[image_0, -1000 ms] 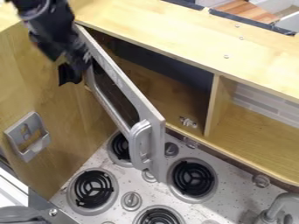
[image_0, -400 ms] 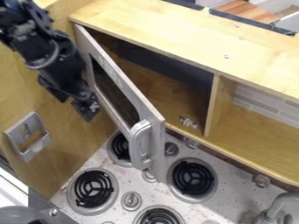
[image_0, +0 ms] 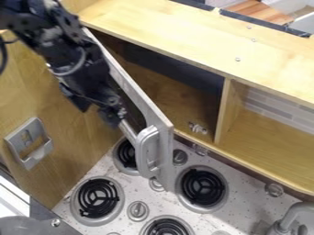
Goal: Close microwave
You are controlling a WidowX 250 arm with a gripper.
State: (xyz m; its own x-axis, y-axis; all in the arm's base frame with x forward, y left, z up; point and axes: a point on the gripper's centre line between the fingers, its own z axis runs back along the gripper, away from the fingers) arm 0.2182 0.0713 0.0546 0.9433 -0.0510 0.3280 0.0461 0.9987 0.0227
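Note:
My black gripper (image_0: pixel 97 110) hangs at the left, on the outer side of the microwave door, with its two fingers spread apart and nothing between them. The grey microwave door (image_0: pixel 164 160) stands swung outward, hinged at its upper left end. Its silver handle (image_0: pixel 142 151) is at the lower right end, below and right of the gripper. Part of the door's window is hidden behind the arm. Whether the gripper touches the door I cannot tell. Behind the door, the microwave's inside (image_0: pixel 171 73) is exposed.
Below the door lies a speckled stove top (image_0: pixel 175 209) with several black coil burners and knobs. A grey faucet (image_0: pixel 294 213) is at the lower right. A grey holder (image_0: pixel 29 142) is fixed to the left wooden wall, and an upper shelf (image_0: pixel 184 32) runs above the microwave.
The arm has come further into view from the upper left, and the gripper has shifted down and right along the door's outer side. The door has not visibly moved.

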